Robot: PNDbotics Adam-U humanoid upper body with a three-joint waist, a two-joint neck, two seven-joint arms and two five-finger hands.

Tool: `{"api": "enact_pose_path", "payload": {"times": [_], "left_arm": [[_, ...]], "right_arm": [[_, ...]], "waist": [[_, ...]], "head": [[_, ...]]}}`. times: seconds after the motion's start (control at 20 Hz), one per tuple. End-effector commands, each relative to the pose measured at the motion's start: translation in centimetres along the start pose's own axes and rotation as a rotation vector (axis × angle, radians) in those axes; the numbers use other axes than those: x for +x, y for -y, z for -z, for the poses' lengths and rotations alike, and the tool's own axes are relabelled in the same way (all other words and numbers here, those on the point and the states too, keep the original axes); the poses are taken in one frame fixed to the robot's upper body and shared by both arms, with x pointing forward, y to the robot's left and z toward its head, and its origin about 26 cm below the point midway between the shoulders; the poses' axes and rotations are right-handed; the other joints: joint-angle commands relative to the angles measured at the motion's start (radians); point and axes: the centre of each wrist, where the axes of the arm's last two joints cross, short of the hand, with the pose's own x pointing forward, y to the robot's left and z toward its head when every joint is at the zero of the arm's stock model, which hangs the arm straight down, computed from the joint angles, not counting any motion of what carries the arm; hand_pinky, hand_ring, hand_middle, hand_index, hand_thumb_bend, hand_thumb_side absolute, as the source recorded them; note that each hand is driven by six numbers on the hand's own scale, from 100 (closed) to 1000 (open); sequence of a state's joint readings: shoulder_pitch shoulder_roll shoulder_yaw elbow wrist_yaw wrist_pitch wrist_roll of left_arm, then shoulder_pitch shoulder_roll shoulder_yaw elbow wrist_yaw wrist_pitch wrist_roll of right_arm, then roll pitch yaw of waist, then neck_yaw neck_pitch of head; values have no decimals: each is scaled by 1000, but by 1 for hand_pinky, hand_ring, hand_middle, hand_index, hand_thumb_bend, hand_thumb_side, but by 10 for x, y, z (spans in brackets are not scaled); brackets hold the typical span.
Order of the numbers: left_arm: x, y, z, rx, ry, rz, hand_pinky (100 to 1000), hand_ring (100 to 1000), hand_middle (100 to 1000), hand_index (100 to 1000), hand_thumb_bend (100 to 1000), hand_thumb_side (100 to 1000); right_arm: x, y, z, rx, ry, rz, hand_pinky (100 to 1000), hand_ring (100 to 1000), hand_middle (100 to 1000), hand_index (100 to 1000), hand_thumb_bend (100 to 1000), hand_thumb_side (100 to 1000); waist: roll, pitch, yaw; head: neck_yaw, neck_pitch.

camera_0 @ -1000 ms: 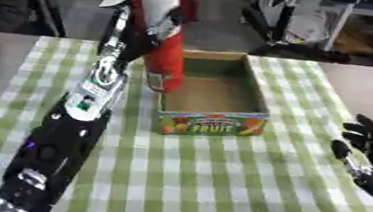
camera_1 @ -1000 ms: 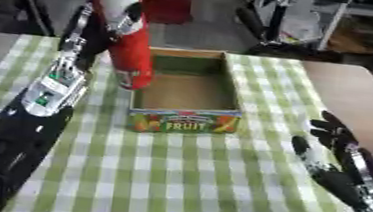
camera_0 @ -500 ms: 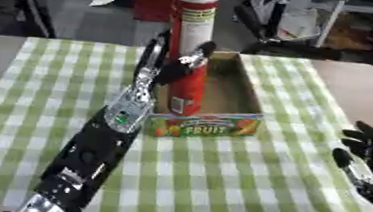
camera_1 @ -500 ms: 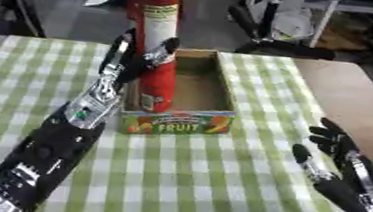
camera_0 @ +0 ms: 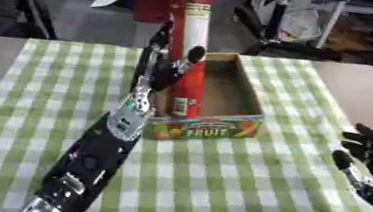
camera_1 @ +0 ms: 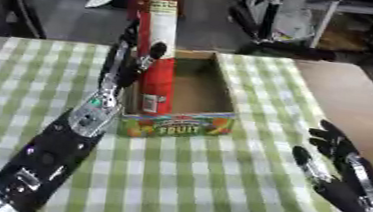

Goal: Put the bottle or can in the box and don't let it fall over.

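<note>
A tall red can (camera_0: 187,85) with a white label stands upright inside the cardboard fruit box (camera_0: 209,130), against its left wall near the front corner. My left hand (camera_0: 161,67) reaches up from the lower left and is shut on the can, thumb across its front and fingers along its left side. The can's base is hidden behind the box's front wall. My right hand (camera_1: 340,178) rests open at the lower right, fingers spread, well apart from the box.
A green and white checked cloth (camera_0: 243,185) covers the table. Bare brown tabletop (camera_0: 363,98) shows at the right. Beyond the far edge are a red bin (camera_0: 151,4), white cloth and chair legs.
My left hand has carried the can from above the box's left edge down and into the box. The right hand has stayed in place. The camera view has barely shifted.
</note>
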State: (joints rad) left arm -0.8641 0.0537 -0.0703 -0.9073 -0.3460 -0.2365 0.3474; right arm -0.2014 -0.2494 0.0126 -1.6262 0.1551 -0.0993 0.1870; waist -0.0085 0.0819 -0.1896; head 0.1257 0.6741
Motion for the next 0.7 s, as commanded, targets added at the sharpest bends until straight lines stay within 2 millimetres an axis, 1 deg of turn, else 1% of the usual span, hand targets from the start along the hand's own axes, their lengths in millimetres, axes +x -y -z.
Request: {"api": "enact_pose_path", "payload": {"times": [0.05,0.25,0.5,0.6,0.7], "left_arm": [[13,-8,12,48,67,31,1000,959,933,1000,1000,901],[17,-12,15,72,80,41,1000,976,953,1000,1000,929],[22,-18,17,86,92,29,1000,967,946,1000,1000,915],[24,-26,16,86,106,26,1000,952,934,1000,1000,905],[24,-38,12,76,127,18,1000,943,919,1000,1000,909]], "right_arm": [[4,6,2,-8,18,-9,935,871,849,997,401,552],[4,6,2,-6,19,-9,936,871,850,997,399,553],[5,6,3,-8,21,-10,936,872,850,998,397,556],[5,7,3,-11,21,-10,936,872,851,997,397,555],[4,8,2,-18,19,-14,936,871,848,997,397,555]], "waist": [[-4,-10,3],[-5,-11,6],[-6,-12,10],[-5,-12,12],[-2,-13,18]], "head": [[1,-13],[-1,-16],[-2,-17],[-4,-17],[-11,-16]]}}
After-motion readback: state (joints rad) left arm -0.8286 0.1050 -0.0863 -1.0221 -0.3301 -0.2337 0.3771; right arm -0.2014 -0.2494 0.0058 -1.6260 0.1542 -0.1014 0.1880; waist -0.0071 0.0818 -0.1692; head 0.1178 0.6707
